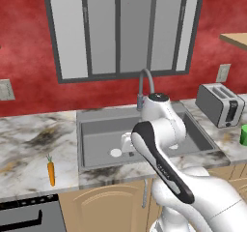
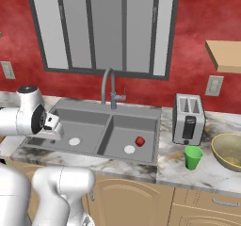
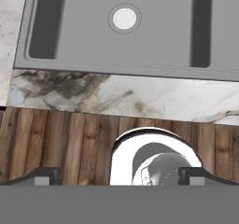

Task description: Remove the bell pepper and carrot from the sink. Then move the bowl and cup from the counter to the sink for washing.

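Pepper (image 2: 140, 141): right basin, at 1 to 2 o'clock of its drain; descend straight over it.
Carrot (image 1: 50, 172): on counter (image 1: 29, 144).
Gripper (image 3: 119, 177): released, empty.

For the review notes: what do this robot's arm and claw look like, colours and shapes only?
The arm is glossy white with rounded, tube-like links and a black stripe along the link nearest the left base camera. Its joints are capped by dark grey discs with silvery rims, seen at the wrist. No loose cables show. The claw has two small, dark grey, blocky fingertips with paler grey pads.
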Motion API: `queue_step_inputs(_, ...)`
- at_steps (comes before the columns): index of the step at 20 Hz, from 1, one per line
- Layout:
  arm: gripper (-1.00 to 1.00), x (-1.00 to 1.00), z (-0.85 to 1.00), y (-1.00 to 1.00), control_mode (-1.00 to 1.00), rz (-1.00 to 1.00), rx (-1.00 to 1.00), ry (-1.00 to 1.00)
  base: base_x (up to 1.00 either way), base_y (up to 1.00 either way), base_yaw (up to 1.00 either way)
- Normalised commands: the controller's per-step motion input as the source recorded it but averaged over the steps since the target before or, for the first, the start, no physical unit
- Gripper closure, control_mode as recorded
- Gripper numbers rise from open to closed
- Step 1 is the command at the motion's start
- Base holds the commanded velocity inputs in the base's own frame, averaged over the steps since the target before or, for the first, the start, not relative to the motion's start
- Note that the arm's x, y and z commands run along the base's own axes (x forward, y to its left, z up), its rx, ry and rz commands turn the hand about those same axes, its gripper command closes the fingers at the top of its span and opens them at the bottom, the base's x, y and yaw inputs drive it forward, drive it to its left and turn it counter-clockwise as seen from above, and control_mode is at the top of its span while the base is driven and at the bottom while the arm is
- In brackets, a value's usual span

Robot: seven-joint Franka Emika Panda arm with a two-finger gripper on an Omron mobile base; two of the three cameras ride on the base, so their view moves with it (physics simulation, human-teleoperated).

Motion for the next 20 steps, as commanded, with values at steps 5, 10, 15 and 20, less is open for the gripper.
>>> queue_step_inputs(5,-1.0,0.02,0.0,-0.51,-1.0,0.01,0.0,0.02,0.0,0.0,0.0)
queue_step_inputs(10,-1.0,0.02,0.01,-0.51,-1.0,0.0,0.0,0.01,0.0,0.0,0.0)
queue_step_inputs(15,-1.0,0.04,0.02,-0.51,-1.0,0.0,0.01,0.02,0.0,0.0,0.0)
queue_step_inputs(20,-1.0,0.06,0.02,-0.49,-1.0,0.0,0.02,0.02,0.0,0.0,0.0)
